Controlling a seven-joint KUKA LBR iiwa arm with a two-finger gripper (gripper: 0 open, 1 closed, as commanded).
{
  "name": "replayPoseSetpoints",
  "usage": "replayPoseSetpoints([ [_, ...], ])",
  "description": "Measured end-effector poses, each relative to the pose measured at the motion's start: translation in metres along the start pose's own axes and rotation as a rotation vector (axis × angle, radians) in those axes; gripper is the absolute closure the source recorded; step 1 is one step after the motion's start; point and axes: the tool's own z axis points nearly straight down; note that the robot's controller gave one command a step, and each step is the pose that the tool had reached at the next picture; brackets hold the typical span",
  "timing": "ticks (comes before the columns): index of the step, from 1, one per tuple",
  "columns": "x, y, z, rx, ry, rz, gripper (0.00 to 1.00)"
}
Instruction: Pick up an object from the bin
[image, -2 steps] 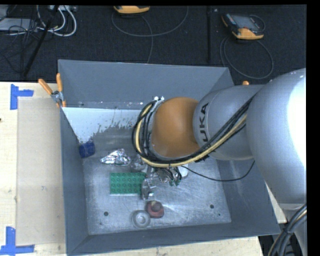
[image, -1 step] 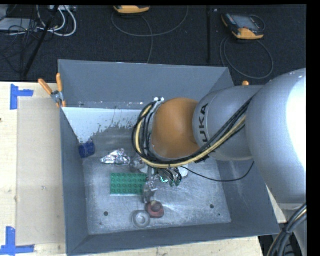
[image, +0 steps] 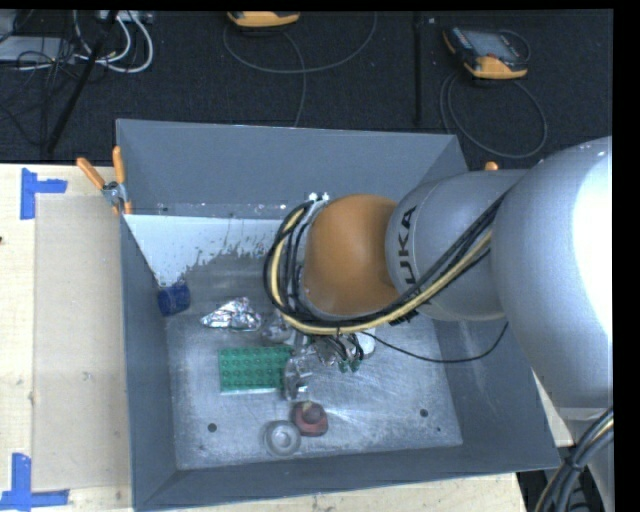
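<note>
Nearest, close to the near wall of the grey bin (image: 350, 468), lies a round grey cap (image: 282, 438), and just beside it on the right a dark red round piece (image: 311, 418). Beyond these the hand (image: 303, 377) is down at the bin floor, at the right end of a flat green studded plate (image: 249, 368) lying mid-bin; whether it is apart or together, and whether it touches the plate, I cannot tell. Farther left sits a crumpled ball of foil (image: 231, 318), then a small blue cup (image: 173, 298) at the foot of the left slope. Above the hand are the orange wrist cover (image: 345, 255) and the arm's cables.
</note>
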Motion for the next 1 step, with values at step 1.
replayPoseSetpoints([
  [1,-0.0292,0.004,-0.1361,0.002,0.001,-0.266,1.0],
])
